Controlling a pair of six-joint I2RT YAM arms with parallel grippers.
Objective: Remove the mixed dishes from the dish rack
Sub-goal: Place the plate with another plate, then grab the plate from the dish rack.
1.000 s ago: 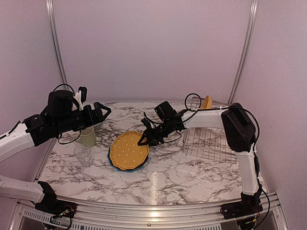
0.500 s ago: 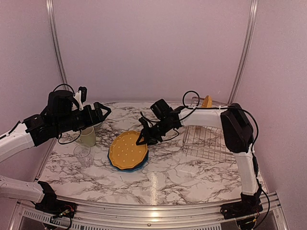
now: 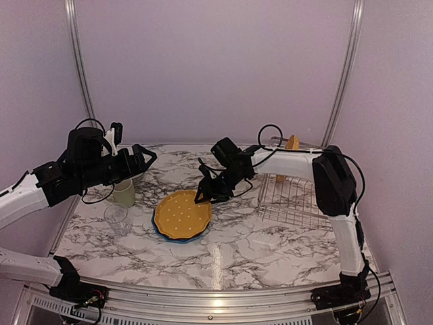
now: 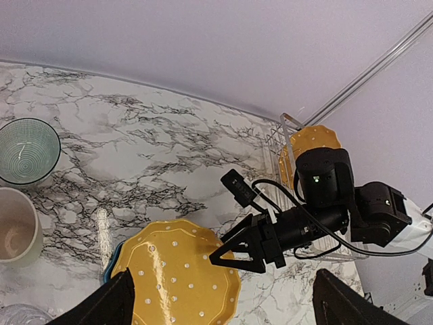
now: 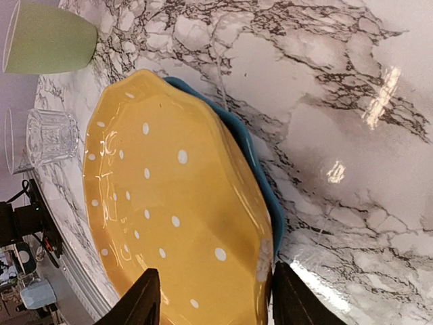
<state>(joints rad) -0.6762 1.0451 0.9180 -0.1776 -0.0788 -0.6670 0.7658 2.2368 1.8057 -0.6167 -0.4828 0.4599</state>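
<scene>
Lilac walls close in the marble table [image 3: 257, 249]. At left, the left gripper [image 3: 146, 160] hangs spread wide above the mug [image 3: 124, 193] and glass [image 3: 116, 218]. In the centre, the yellow plate [image 3: 181, 214] lies flat on the blue plate [image 5: 270, 203], with the right gripper [image 3: 201, 198] parted at its far rim. At right, the dish rack [image 3: 294, 198] holds a second yellow plate [image 3: 291, 143] upright at its far end. Open marble runs along the near edge.

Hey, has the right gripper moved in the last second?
Yes. The right gripper has shifted slightly left, farther from the dish rack, with its jaws now spread at the yellow plate's rim.
</scene>
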